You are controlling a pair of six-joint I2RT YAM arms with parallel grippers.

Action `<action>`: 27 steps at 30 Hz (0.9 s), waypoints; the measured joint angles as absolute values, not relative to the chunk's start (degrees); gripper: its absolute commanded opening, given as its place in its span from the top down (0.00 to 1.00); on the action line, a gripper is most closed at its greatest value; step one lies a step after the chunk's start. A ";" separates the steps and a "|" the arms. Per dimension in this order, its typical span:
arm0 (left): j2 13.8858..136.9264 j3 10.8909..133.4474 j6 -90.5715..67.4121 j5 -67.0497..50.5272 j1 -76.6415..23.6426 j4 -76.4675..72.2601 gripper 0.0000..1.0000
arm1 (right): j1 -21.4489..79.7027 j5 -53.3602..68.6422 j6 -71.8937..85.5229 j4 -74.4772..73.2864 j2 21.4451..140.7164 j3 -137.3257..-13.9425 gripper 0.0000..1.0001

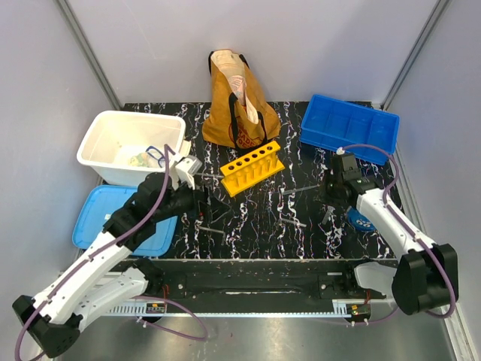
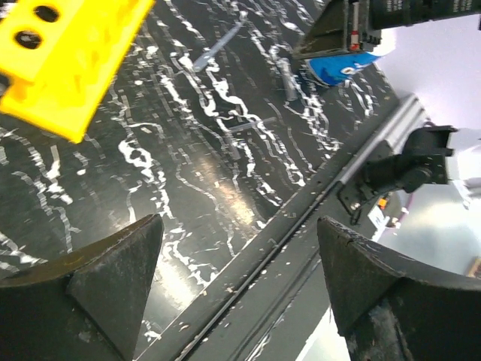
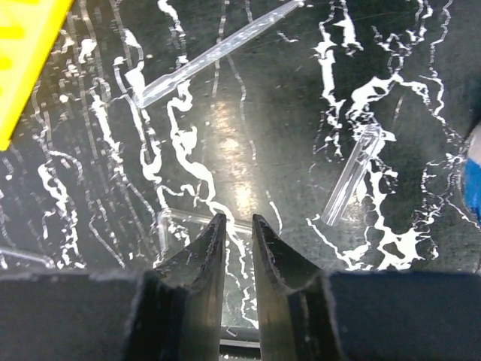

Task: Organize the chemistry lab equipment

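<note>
Rack (image 1: 252, 168) at desk (image 1: 255, 218) centre, holes up for loading | left fingers (image 2: 105, 286) spread, empty | right fingers (image 3: 207, 256) narrowed over tube (image 3: 184, 218), cannot tell if gripping

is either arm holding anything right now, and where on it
Left tool is open and holds nothing. Right tool is nearly closed with a clear piece at its tips; whether it grips it cannot be told.

Measured from table centre, we find the yellow rack (image 1: 252, 167) blocking 12 o'clock, with the tote bag (image 1: 239, 101) behind it. The blue bin (image 1: 349, 129) closes 2 o'clock and the white tub (image 1: 131, 147) closes 10 o'clock. Toward 6 o'clock the tabletop (image 1: 255, 226) is passable, with only thin tubes (image 3: 357, 174) scattered on it.
</note>
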State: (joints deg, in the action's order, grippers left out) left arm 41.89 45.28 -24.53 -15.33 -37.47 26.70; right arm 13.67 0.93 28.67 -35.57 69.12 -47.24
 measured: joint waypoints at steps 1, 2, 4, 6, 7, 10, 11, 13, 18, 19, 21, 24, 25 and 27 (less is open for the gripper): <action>42.85 45.25 -24.88 -16.73 -37.47 25.50 0.14 | 13.80 1.63 28.56 -35.55 68.45 -47.24 0.75; 43.97 45.25 -25.15 -18.09 -37.47 24.21 0.14 | 13.96 2.68 28.47 -35.48 67.48 -47.27 0.75; 46.61 45.25 -25.52 -20.40 -37.47 21.91 0.17 | 14.57 4.54 28.38 -35.00 65.25 -47.33 0.75; 50.06 45.28 -25.61 -22.70 -37.47 19.57 0.21 | 15.86 6.04 28.40 -33.85 63.20 -47.37 0.75; 52.29 45.43 -25.74 -24.03 -37.47 18.61 0.22 | 16.73 6.85 28.56 -32.86 62.30 -47.37 0.75; 58.13 46.33 -26.44 -27.11 -37.47 16.43 0.23 | 19.57 9.28 29.32 -30.00 61.65 -48.01 0.75; 59.96 46.61 -26.94 -28.51 -37.47 15.16 0.24 | 20.56 10.11 29.65 -29.08 61.91 -48.36 0.75; 62.02 46.87 -27.57 -30.35 -37.47 12.95 0.24 | 22.39 11.66 30.46 -27.16 62.43 -48.75 0.75; 66.04 48.69 -29.04 -34.79 -37.60 7.60 0.28 | 27.33 14.22 32.75 -22.24 63.94 -49.30 0.72; 66.92 49.25 -29.21 -35.14 -37.65 6.68 0.29 | 27.97 14.20 33.28 -21.61 63.96 -49.30 0.72; 67.94 49.82 -29.47 -35.29 -37.69 5.78 0.28 | 28.53 13.26 33.93 -21.08 64.07 -49.32 0.70; 68.12 50.04 -29.41 -34.57 -37.69 6.52 0.28 | 28.60 8.80 34.15 -21.58 65.91 -50.02 0.67; 68.01 50.26 -29.06 -34.11 -37.69 7.35 0.28 | 28.60 7.57 33.61 -22.28 67.18 -50.50 0.67; 67.29 50.92 -27.86 -32.34 -37.69 9.98 0.28 | 28.60 5.19 32.40 -23.90 70.24 -51.31 0.68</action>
State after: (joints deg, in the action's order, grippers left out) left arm 67.29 50.92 -27.86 -32.34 -37.69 9.98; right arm 28.60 5.19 32.40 -23.90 70.24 -51.31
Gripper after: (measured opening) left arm 0.716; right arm 0.328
